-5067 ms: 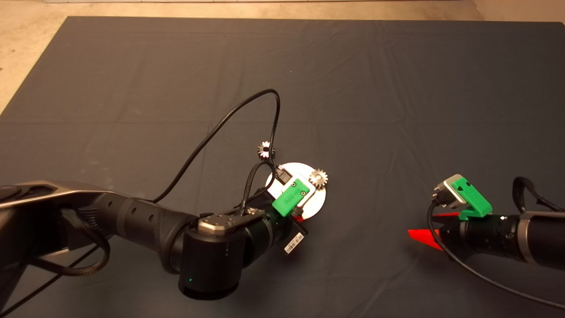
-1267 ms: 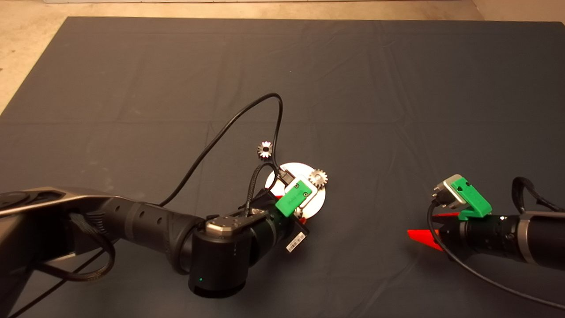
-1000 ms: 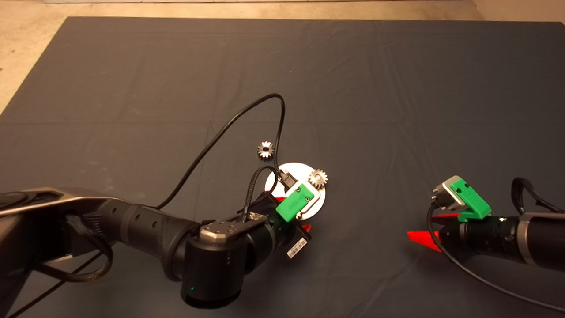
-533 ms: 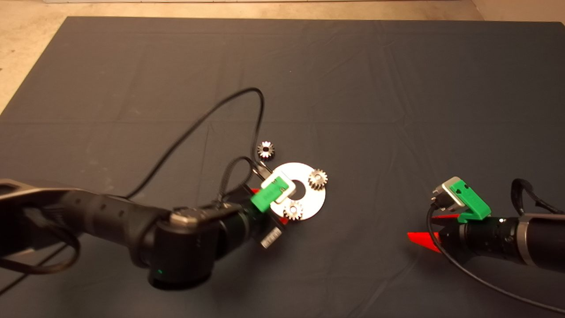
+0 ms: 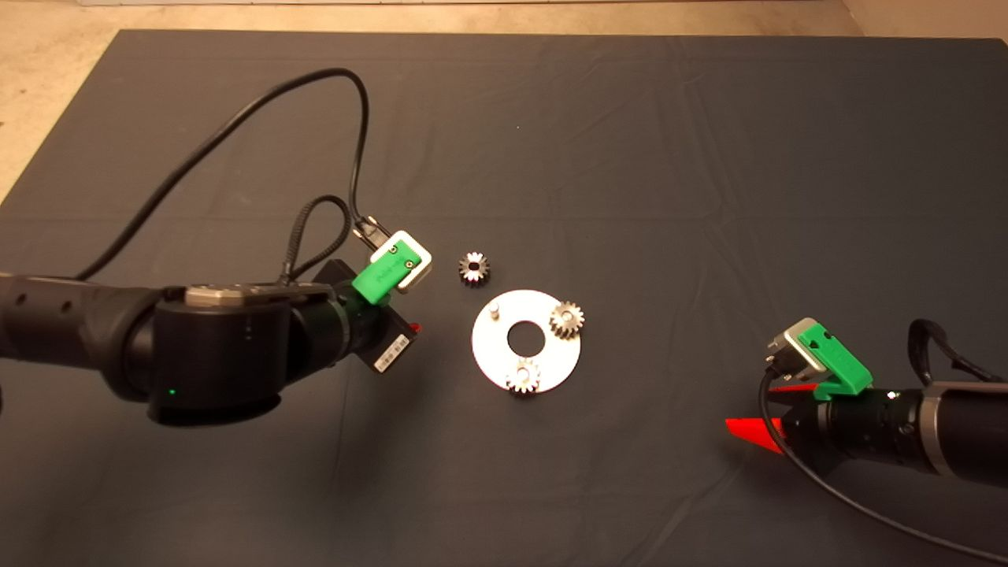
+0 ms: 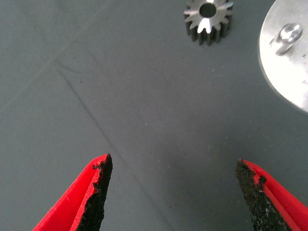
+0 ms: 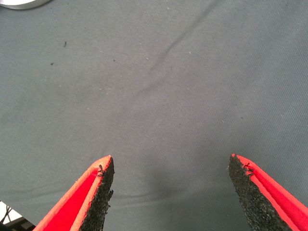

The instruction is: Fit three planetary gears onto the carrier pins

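The round silver disc lies mid-mat. Two planetary gears sit on its carrier pins: one at the right, one at the near edge. The far-left pin stands bare and also shows in the left wrist view as a stud on the disc. A third gear lies loose on the mat just beyond the disc, seen from the wrist as a toothed ring. My left gripper hovers open and empty left of the disc, short of the loose gear. My right gripper is open over bare mat at the right.
The left arm's black cable loops over the mat's far left. The mat's edge and pale floor lie at far left. The right arm rests at the lower right.
My left gripper has pulled back leftward off the disc, leaving a gear on the near pin. The bare far-left pin is now uncovered. The right arm has barely shifted.
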Controlling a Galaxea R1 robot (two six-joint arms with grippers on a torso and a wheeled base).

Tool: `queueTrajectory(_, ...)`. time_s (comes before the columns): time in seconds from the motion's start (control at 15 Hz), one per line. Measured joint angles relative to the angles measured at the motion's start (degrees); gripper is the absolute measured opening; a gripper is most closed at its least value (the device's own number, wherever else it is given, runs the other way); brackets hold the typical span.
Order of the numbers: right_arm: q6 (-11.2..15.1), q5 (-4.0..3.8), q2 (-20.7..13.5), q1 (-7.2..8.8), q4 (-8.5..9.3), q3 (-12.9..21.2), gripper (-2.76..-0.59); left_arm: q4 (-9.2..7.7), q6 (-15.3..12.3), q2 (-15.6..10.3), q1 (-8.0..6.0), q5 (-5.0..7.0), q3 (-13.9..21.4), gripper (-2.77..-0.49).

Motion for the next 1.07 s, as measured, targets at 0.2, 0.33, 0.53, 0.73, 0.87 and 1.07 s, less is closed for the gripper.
queueTrajectory(0.2,-0.05,0.01,0.01,0.0,0.22,0.0,-1.6,-1.0,0.18,-0.1,-0.48,-0.45,-4.46,-1.48)
queueTrajectory(0.33,-0.47,-0.05,0.0,-0.02,0.26,0.0,-1.6,-1.19,0.22,1.24,-1.0,-3.86,-9.65,-1.48)
queueTrajectory(0.53,-1.24,0.04,-0.18,0.0,0.29,0.0,-1.6,-1.5,0.39,5.75,-1.11,-6.64,-14.6,-1.48)
queueTrajectory(0.73,-1.35,-0.02,-0.44,-0.01,0.52,0.0,-1.6,-1.68,0.41,6.45,-1.11,-7.13,-15.08,-1.48)
queueTrajectory(0.87,-1.38,0.15,-0.1,0.04,0.54,0.0,-1.6,-1.71,-0.13,6.32,-1.11,-7.11,-15.4,-1.48)
queueTrajectory(1.07,-1.37,-0.02,0.01,0.11,0.63,0.0,-1.6,-1.71,-1.75,6.94,-1.11,-10.71,-16.48,-1.48)
